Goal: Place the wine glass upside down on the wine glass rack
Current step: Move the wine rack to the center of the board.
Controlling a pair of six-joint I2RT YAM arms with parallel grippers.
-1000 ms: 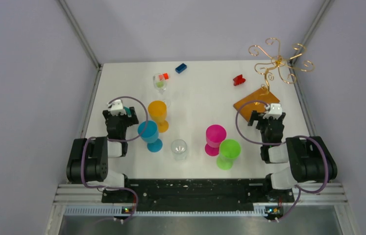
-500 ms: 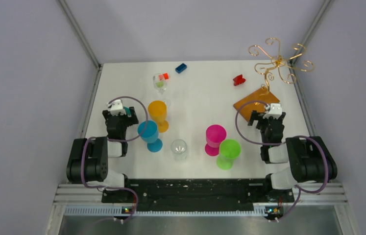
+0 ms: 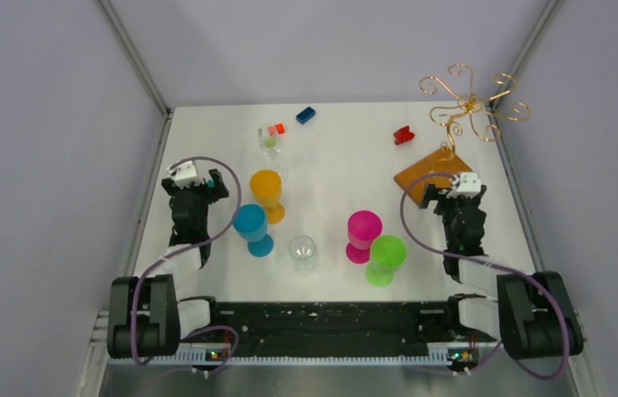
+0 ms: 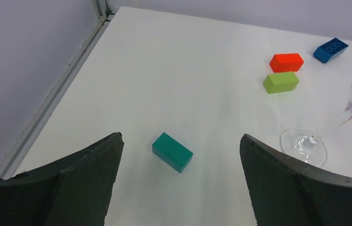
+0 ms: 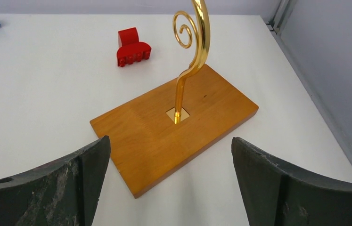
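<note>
From above, a white table (image 3: 334, 165) holds the wine glass rack (image 3: 429, 170) at its far right corner: an orange-brown wooden base with a gold wire stem rising to curled arms, none carrying a glass. The right gripper (image 3: 452, 197) hovers just in front of that base, fingers spread wide and holding nothing. Its wrist camera shows what the overhead cannot: the stem set in a small gold square at the middle of the base, one spiral curl up close, and a red toy piece (image 5: 133, 47) on the table just beyond the base. The left gripper (image 3: 194, 184) sits near the left edge, fingers likewise wide apart and empty. Its wrist camera shows a teal block (image 4: 172, 151) on the table between the two fingers, touching neither; from above this block is almost hidden under the gripper. That camera also catches the round foot and slanting stem of a clear wine glass (image 4: 304, 145) standing upright to the right, with a green block (image 4: 281, 82), a red block (image 4: 286, 62) and a blue block (image 4: 330, 49) behind it. Only the overhead view shows the other upright glasses, in the middle of the table: orange glass (image 3: 266, 194), blue glass (image 3: 251, 228), a second clear glass (image 3: 302, 251), pink glass (image 3: 363, 235) and green glass (image 3: 386, 258).
</note>
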